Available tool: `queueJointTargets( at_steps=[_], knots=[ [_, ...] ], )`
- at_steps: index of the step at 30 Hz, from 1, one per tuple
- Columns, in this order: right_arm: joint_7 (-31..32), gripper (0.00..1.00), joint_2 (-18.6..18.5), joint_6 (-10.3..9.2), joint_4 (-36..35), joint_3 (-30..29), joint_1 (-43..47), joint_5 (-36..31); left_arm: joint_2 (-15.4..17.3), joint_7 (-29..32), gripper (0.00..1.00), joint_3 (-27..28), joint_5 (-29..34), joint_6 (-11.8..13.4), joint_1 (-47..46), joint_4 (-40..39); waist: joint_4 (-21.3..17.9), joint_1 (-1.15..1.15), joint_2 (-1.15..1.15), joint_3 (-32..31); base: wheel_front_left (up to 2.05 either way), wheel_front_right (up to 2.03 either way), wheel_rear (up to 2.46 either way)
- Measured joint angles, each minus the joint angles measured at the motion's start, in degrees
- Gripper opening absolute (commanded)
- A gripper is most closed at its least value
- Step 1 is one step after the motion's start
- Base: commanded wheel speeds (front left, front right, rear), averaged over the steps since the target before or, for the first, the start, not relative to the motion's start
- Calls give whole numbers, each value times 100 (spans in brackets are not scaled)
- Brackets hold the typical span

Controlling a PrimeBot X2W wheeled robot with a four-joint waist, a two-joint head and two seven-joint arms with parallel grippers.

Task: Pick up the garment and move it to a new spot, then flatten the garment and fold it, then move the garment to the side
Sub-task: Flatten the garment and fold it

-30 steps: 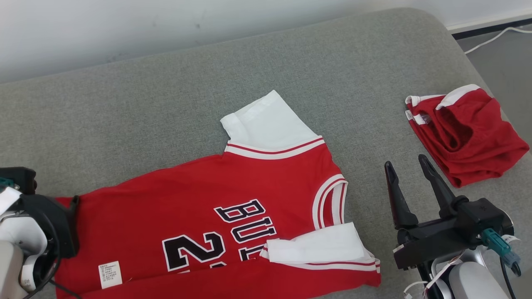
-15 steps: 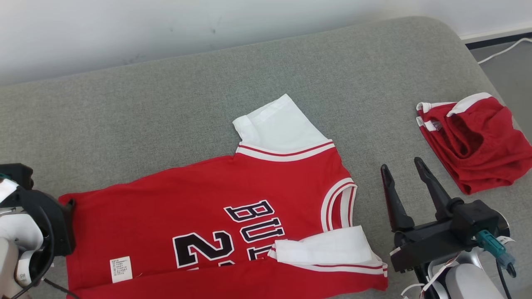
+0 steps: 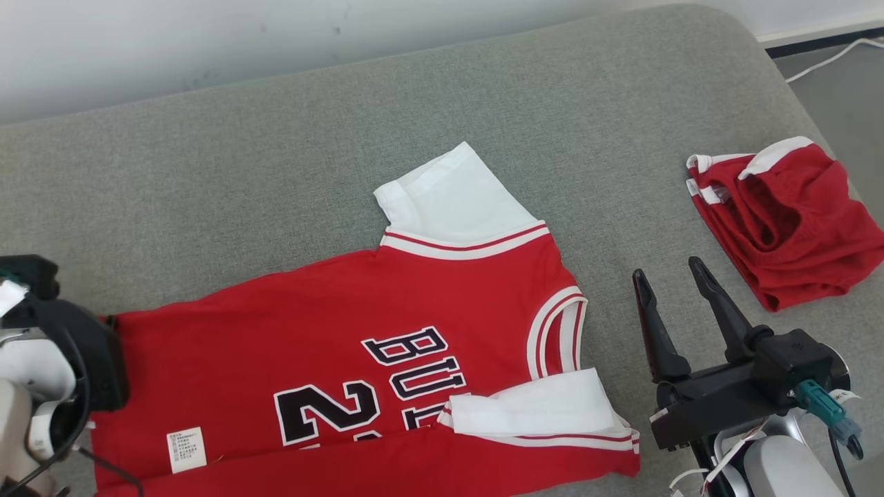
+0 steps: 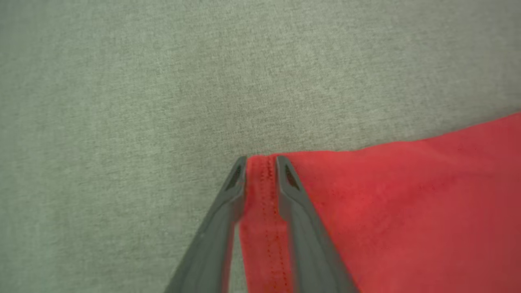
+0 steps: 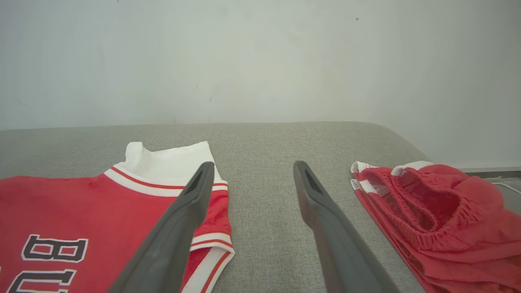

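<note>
One jersey (image 3: 311,324), one shorts (image 3: 794,228); left gripper (image 4: 261,160) (astride hem (image 4: 264,195)), right gripper (image 3: 666,268) spread.

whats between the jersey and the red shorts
In the head view the right gripper, fingers apart, is in the gap between jersey and shorts. The right wrist view shows bare grey cushion there.

Red garment (image 3: 276,345) with white sleeves (image 3: 449,200), black lettering (image 3: 407,359); grey cushion (image 3: 276,172).

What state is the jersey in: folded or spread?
Partly folded: the jersey lies flat, its near edge and near white sleeve turned over the print; the far sleeve lies spread out.
</note>
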Motion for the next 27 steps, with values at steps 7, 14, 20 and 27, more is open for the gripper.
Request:
queueJointTargets(
  at_steps=[7,14,20,27],
  knots=[
    [86,100,-110,43,-19,57,-192,-58,-112,143,0,-48,-96,-149,-108,-63,122,0,0,50,0,0,0],
    [875,100,-402,336,102,238,-1053,-40,-94,240,0,2,-269,-244,-130,-164,244,0,0,86,0,0,0],
    [2175,100,-479,533,773,676,-2639,141,-96,277,0,-7,-275,-288,-315,-233,327,0,0,183,0,0,0],
    [3405,100,-407,565,2258,746,-3902,725,-241,301,0,-129,-274,-345,-493,-222,504,1,0,242,0,0,0]
  ],
)
